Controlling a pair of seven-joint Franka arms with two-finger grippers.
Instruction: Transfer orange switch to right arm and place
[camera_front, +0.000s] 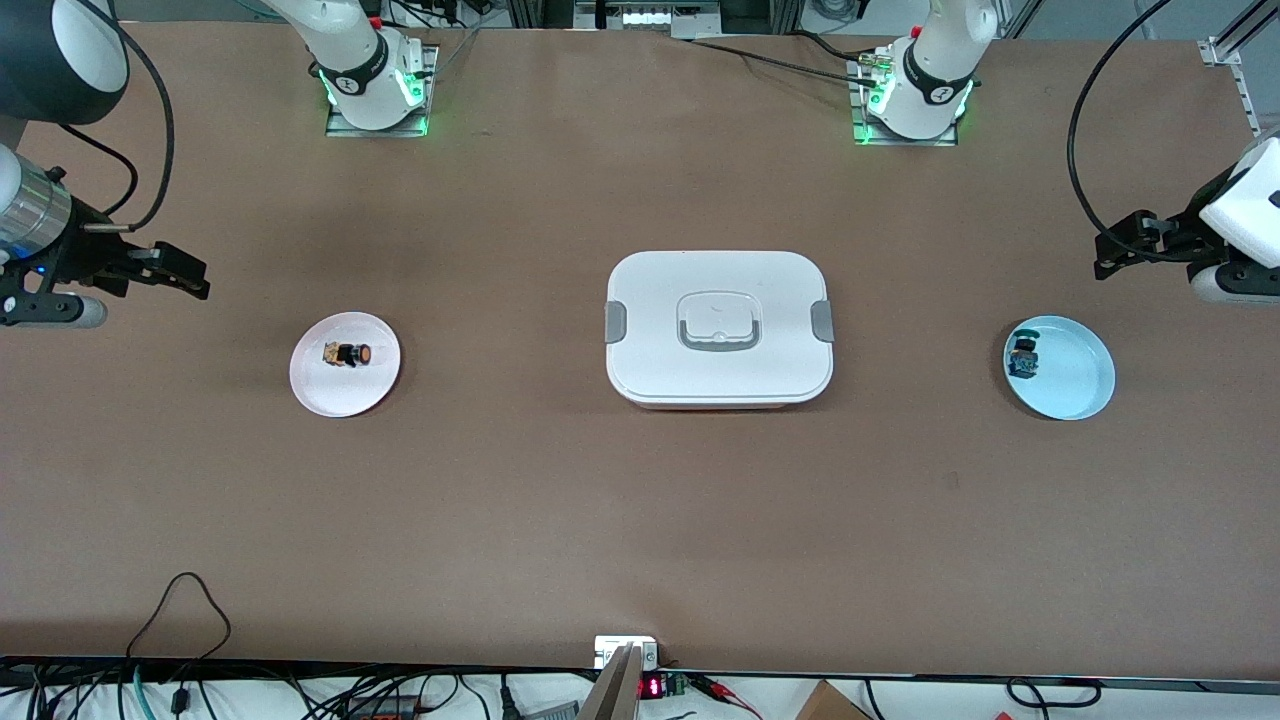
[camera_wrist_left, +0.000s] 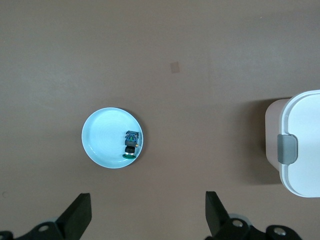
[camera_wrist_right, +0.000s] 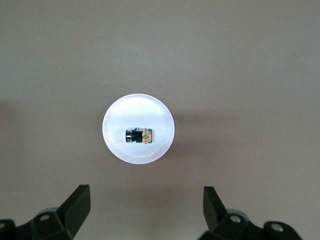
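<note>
Brown matte surface (camera_front: 560, 520), seen from the high front camera, is carrying three things in a row: a pale pink plate (camera_front: 318, 392) toward the right arm's end, a closed white lidded box (camera_front: 718, 328) at the middle, and a light blue plate (camera_front: 1075, 375) toward the left arm's end. The orange switch (camera_front: 348, 354) is lying on its side on the pink plate, its long axis running along the surface's length, with the round orange end pointing toward the box. A similar blue-bodied switch (camera_front: 1024, 357) is resting in the blue plate, near its rim.

The right claw (camera_front: 170, 270) is hanging in the air above bare surface beside the pink plate, fingers spread wide and holding nothing; in its wrist view the switch (camera_wrist_right: 138, 135) is sitting ahead of the open fingers, roughly centred between them. The left claw (camera_front: 1125, 245) is hovering over the surface beside the blue plate, likewise wide open and empty, well apart from the orange switch.

Judging by this layout, the right arm is much the nearer one, although the task sentence implies a hand-over to it.
</note>
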